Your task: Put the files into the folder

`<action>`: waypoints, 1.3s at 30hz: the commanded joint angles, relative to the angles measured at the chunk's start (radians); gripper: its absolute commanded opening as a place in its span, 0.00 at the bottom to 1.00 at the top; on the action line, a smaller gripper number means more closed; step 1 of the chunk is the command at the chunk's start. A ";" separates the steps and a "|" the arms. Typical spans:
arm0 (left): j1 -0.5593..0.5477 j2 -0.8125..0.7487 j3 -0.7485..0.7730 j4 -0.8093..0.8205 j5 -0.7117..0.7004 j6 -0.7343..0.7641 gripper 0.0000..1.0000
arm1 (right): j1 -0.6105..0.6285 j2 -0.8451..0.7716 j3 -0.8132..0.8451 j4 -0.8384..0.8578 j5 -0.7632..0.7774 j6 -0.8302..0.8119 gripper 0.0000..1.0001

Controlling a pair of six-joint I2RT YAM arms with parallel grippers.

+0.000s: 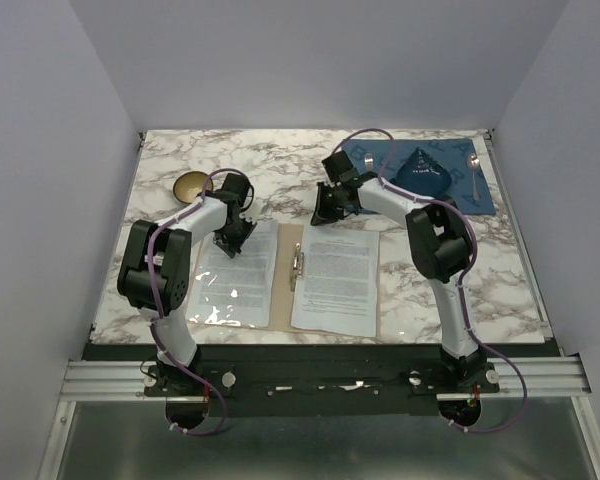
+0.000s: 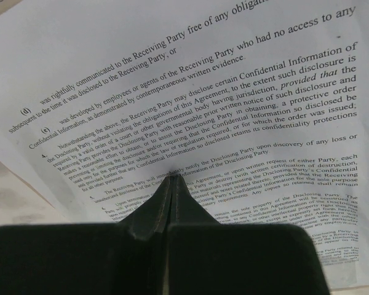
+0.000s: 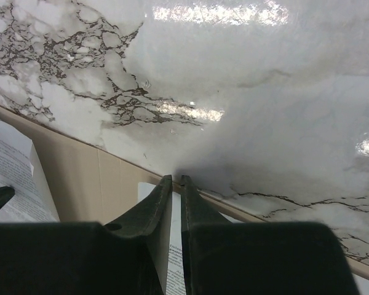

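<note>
left gripper [image 1: 229, 243]: fingers pressed together, no gap showing. Tips are down on the printed page, with nothing visible between them (the wrist view is just text and black fingers).
right gripper [image 1: 330, 208]: narrow slit between the fingers. Tips sit at the folder's far edge, close to the spine. Can't tell whether it nips paper or only hovers there.
folder [image 1: 284, 290]: open and flat on the marble table [image 1: 510, 280]. The spine runs near-to-far, about midway between the two arms.
clip [image 1: 298, 266]: on the spine, between the two pages.
left sheet [image 1: 230, 290]: on the left leaf, long axis parallel to the spine. There's some glare on its near half.
right sheet [image 1: 338, 280]: on the right leaf, lying roughly the same way.
key relation: the left tips rest on the far end of the left sheet, so the page runs back from them toward that arm's base. The spine and clip lie to their right. The left arm is nearer this sheet and the right arm is nearer the other.
judgement: both sheets lie inside the folder's outline. What's left looks like squaring them to the clip or closing a leaf. Any slide of the left sheet should go across its short axis, toward the spine.
risk: a tip pressing on thin paper could buckle it instead of sliding it.
placemat [image 1: 420, 175]: blue, at the far right and well apart. Not involved.
</note>
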 commanded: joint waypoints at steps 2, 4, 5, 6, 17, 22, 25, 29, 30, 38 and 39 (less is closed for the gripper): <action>0.012 0.008 -0.035 -0.013 0.004 0.012 0.00 | 0.016 0.022 0.023 -0.031 0.021 -0.004 0.18; 0.012 0.005 -0.035 -0.013 0.004 0.012 0.00 | 0.016 0.018 0.023 -0.031 0.031 -0.004 0.18; 0.012 0.005 -0.035 -0.013 0.004 0.012 0.00 | 0.016 0.016 0.026 -0.029 0.038 -0.004 0.19; 0.012 0.005 -0.035 -0.013 0.004 0.013 0.00 | 0.016 0.006 0.028 -0.031 0.044 -0.004 0.23; 0.012 -0.004 -0.041 -0.014 0.001 0.015 0.00 | 0.015 -0.192 -0.136 0.234 -0.072 0.034 0.47; 0.012 -0.006 -0.042 -0.013 0.003 0.015 0.00 | 0.015 -0.249 -0.292 0.441 -0.219 0.065 0.47; 0.012 -0.007 -0.044 -0.013 0.004 0.016 0.00 | 0.018 -0.234 -0.342 0.499 -0.308 0.090 0.46; 0.012 -0.007 -0.050 -0.010 0.003 0.018 0.00 | 0.019 -0.212 -0.394 0.541 -0.347 0.119 0.46; 0.012 -0.009 -0.050 -0.008 0.003 0.018 0.00 | 0.018 -0.200 -0.401 0.549 -0.351 0.123 0.46; 0.012 -0.007 -0.045 -0.011 0.001 0.016 0.00 | 0.019 -0.157 -0.392 0.569 -0.382 0.140 0.46; 0.012 -0.007 -0.044 -0.013 0.000 0.016 0.00 | 0.021 -0.153 -0.392 0.569 -0.382 0.142 0.46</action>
